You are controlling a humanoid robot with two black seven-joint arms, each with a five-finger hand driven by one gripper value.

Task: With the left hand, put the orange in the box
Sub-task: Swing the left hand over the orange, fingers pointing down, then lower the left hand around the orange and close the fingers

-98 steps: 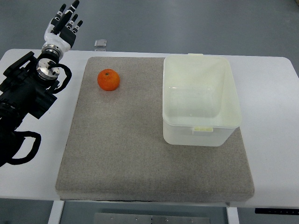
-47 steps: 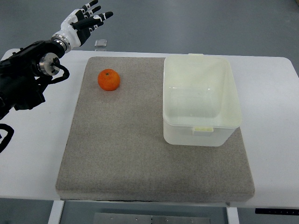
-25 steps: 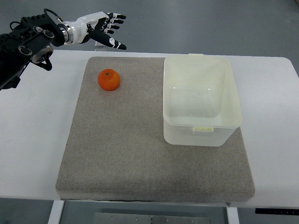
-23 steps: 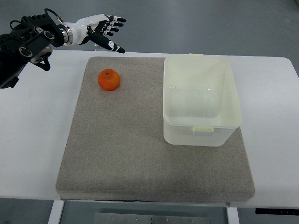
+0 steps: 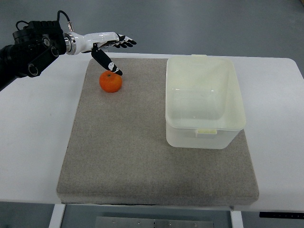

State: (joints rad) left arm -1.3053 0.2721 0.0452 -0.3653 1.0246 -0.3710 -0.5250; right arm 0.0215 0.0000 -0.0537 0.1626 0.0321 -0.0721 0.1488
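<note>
1. The white table (image 5: 38,142) carries a grey felt mat (image 5: 128,156). The mat looks soft, so I judge a hard downward push would sink into it instead of bringing my fingers to a clean stop.
2. The pale plastic box (image 5: 205,134) stands open on the mat's right side, well apart from the fruit. The carry has to cross bare mat, and a loose grip could let the fruit fall short or clip the near wall.
3. My left hand (image 5: 105,45) reaches in from the upper left, fingers spread and holding nothing. The four fingers point past the far side of the fruit, so closing from here might catch only its top.
4. The orange (image 5: 110,82) sits on the mat near its far left corner, not yet grasped. It is round and would roll toward the mat's edge if nudged.
5. My thumb (image 5: 107,64) angles down with its tip at the fruit's upper edge. I cannot tell whether it touches. A one-sided poke is the likeliest cause of that roll.
</note>
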